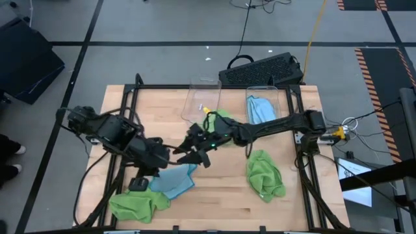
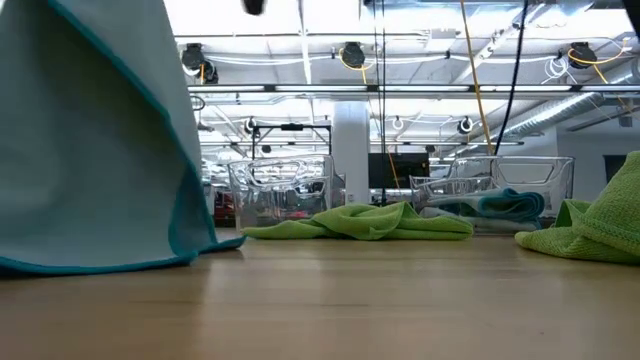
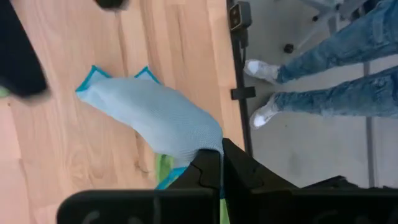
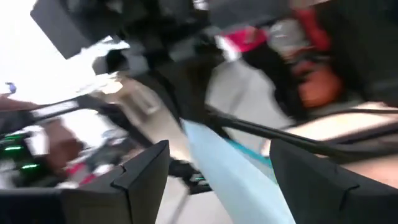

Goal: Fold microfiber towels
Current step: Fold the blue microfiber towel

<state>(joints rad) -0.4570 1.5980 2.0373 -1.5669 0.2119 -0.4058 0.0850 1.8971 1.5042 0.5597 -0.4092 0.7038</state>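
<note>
While my left gripper (image 3: 221, 163) stands clenched on a corner of the light blue towel (image 3: 149, 115), I log that cloth as hanging from its fingers and draping down onto the wooden table (image 1: 221, 198), toward the table's front left; in the low view it fills the near side as a tall pale sheet with a teal hem. My right gripper (image 4: 217, 168) sits at the middle of the table, close to the left one, its fingers (image 4: 146, 171) spread apart with a strip of the same blue cloth lying between them, not pinched as far as I can see. Next item: a lime green towel (image 1: 138, 205) crumpled at the front left corner, just beside the blue one and partly under it. Next: a second green towel (image 1: 265, 174), bunched, on the right half of the table, well apart from both grippers. Next: a third green towel (image 1: 223, 120) lying at the back centre, under the right arm, beside the clear bins. Next: two clear plastic bins (image 1: 203, 97) along the back edge, the right-hand one holding another blue towel (image 1: 261, 109). Beyond the table: a black case (image 1: 263, 68) on the floor, and a person's legs in jeans (image 3: 336, 59) with white shoes standing beside the left edge.
</note>
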